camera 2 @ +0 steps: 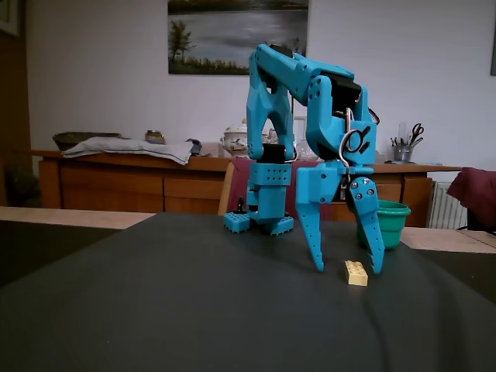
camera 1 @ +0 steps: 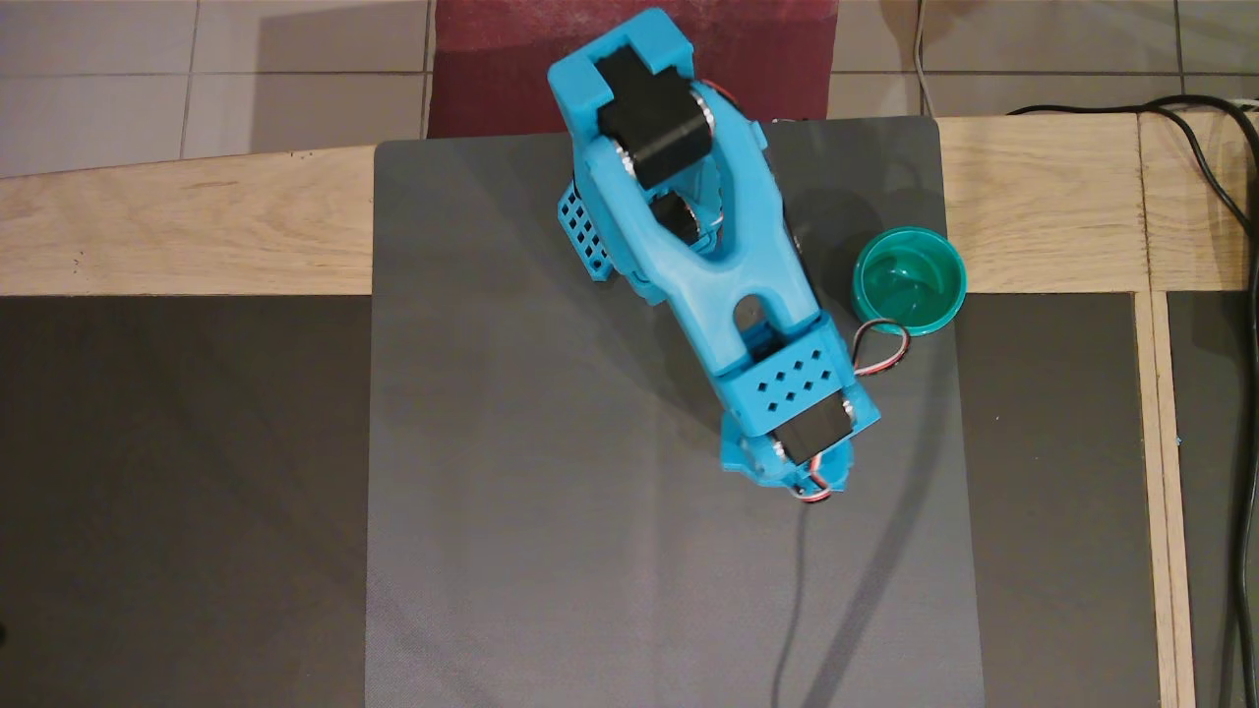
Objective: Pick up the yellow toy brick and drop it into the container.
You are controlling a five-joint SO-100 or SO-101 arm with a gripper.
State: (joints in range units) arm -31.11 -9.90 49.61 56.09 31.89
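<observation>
The yellow toy brick (camera 2: 356,273) lies flat on the dark mat in the fixed view. In the overhead view it is hidden under the arm. My gripper (camera 2: 349,269) is open and points straight down, with its fingertips close to the mat. The brick sits between the two fingers, nearer the finger on the cup's side, and nothing is gripped. The container, a teal-green cup (camera 1: 910,280), stands upright and looks empty at the mat's right edge. In the fixed view the cup (camera 2: 390,225) is behind the right finger.
The blue arm (camera 1: 708,265) reaches from its base at the far side of the grey mat (camera 1: 551,492). A wire loop (camera 1: 880,344) hangs beside the wrist near the cup. Black cables (camera 1: 1220,197) run along the right. The mat lies on a wooden table (camera 1: 187,226).
</observation>
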